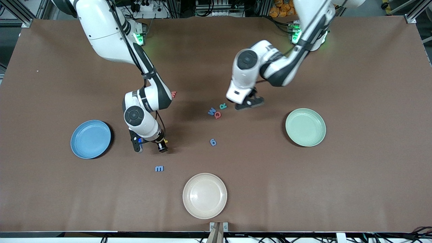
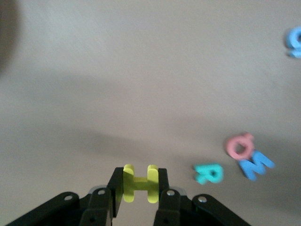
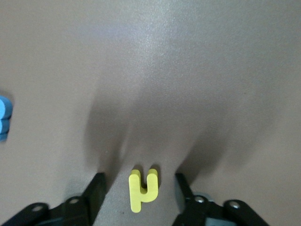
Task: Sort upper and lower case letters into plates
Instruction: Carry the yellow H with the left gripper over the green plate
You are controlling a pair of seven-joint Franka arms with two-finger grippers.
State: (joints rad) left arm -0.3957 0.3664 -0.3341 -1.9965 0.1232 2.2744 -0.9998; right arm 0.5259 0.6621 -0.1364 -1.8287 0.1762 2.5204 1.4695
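Left wrist view first: we see the left gripper (image 2: 136,188) clamped on a yellow foam capital H (image 2: 138,182), its two uprights pinched between the black fingers. In the front view that gripper (image 1: 249,103) hangs over the table just beside the small cluster of letters, with the pale mint green round plate (image 1: 305,127) toward the left arm's end of the table.

Over to the right wrist view: the right gripper (image 3: 138,193) has its fingers spread wide, straddling a small yellow foam lowercase h (image 3: 142,188) lying flat on the brown table mat (image 1: 354,84). We cannot tell whether the fingers touch the mat. From the front, this gripper (image 1: 150,145) sits low near the sky blue round plate (image 1: 90,139).

Loose letters: a teal R (image 1: 223,106), a blue W or M (image 1: 211,111) and a red Q (image 1: 218,115) huddle together mid-table; a blue letter that reads as a g or a 6 (image 1: 213,142) lies nearer the camera, a blue m (image 1: 159,168) nearer again. A red letter (image 1: 173,94) peeks out beside the right arm. The cream-white round plate (image 1: 205,195) is no part of this sort.

We judge these letters very light, thin, slightly squashy and not fragile. Being flat, they want a pinch across the narrow width, fingers right down at the mat; a gentle squeeze should hold, though they might tilt or pop free.
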